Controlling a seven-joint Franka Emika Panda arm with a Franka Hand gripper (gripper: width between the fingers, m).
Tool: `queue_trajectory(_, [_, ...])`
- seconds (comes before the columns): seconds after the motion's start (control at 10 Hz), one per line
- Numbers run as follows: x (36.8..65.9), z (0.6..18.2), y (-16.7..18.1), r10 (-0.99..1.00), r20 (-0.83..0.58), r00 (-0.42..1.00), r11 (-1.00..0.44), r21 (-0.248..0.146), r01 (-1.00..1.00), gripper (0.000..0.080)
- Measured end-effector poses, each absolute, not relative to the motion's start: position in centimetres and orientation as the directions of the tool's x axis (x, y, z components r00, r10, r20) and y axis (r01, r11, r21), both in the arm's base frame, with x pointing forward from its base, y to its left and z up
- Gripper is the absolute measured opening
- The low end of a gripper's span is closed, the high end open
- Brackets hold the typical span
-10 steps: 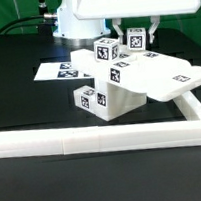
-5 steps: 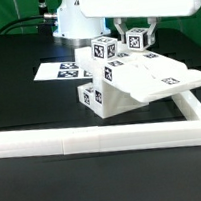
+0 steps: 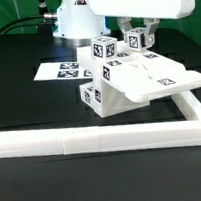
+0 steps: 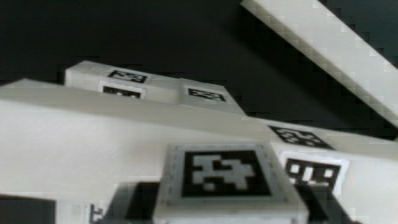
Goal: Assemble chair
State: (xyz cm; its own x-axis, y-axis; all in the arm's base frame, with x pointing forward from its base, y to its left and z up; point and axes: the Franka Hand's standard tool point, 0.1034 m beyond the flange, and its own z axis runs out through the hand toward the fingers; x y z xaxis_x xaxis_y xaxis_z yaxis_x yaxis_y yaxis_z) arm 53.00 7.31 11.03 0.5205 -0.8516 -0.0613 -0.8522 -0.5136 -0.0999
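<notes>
1. The chair (image 3: 137, 80) sits part-built and tilted on the black table (image 3: 29, 106), near the border rail (image 3: 103, 138);
2. The gripper (image 3: 137, 32) looks clamped on its small block; keep it firm, move slowly.

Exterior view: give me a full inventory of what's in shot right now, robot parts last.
chair assembly: one joined cluster of white tagged slabs and blocks, tilted, mid-table, its low block on the table.
small cubes: two, white with tags, at the top of the cluster, one between the hand's fingers.
marker board: one, flat white with black tags, behind the cluster toward the exterior view's left.
border rail: one, white, L-shaped, along the front and up the exterior view's right.
table: one, black.
robot arm: one, white, at the back.
hand: one, grey fingers, above the cluster, around one small cube.
</notes>
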Motion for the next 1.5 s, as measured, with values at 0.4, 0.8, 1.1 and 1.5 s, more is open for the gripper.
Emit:
queue_trajectory(0.4, [53.0,11.0,7.5,-0.914,-0.073,0.398,-0.391,-0.097,-0.915,0.0412])
queue_trajectory(0.8, [53.0,11.1,7.7,-0.813,-0.058,0.579,-0.572,-0.103,-0.814,0.0636])
queue_trajectory(1.1, [53.1,11.3,8.3,-0.632,-0.013,0.775,-0.774,-0.056,-0.631,0.0648])
queue_trajectory(1.5, [52.9,11.3,8.5,-0.348,0.011,0.938,-0.937,-0.033,-0.347,0.0648])
